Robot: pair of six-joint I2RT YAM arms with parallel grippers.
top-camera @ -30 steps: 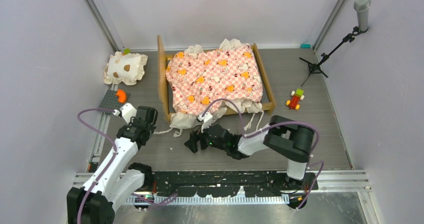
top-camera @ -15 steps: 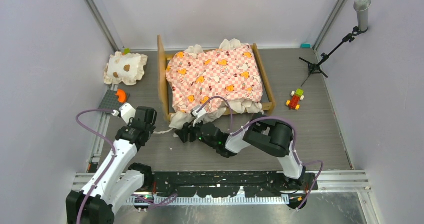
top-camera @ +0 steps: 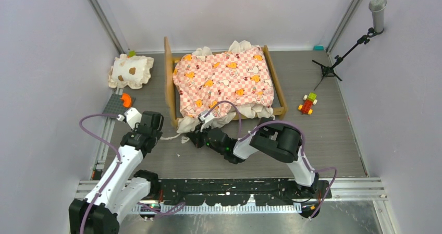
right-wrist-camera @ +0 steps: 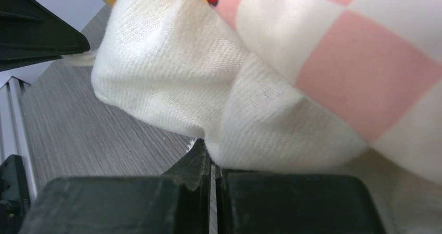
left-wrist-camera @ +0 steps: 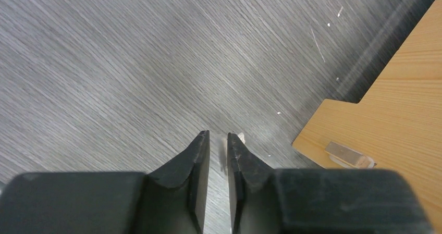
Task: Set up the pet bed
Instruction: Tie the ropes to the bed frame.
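The pet bed (top-camera: 168, 77) stands at the back middle, a light-wood frame with its pink checkered mattress (top-camera: 224, 83) lying on it. The mattress's cream ruffle (top-camera: 187, 125) spills over the near-left corner. My right gripper (top-camera: 192, 138) is at that corner; in the right wrist view its jaws (right-wrist-camera: 212, 158) are shut on the ruffle (right-wrist-camera: 172, 88), which drapes over the fingertips. My left gripper (top-camera: 152, 123) hovers low over the floor beside the frame's corner (left-wrist-camera: 396, 98). Its jaws (left-wrist-camera: 218, 135) stand a narrow gap apart, with a cream tie string's end (left-wrist-camera: 240, 137) at the right fingertip.
A cream spotted pillow (top-camera: 130, 71) lies at the back left. A grey baseplate with an orange piece (top-camera: 117, 105) sits near the left wall. A small brick toy (top-camera: 308, 103) and a microphone stand (top-camera: 333, 62) are at the right.
My right gripper reached left to the mattress's near-left corner and shut on the ruffle. My left gripper's jaws parted slightly; the left arm barely moved.
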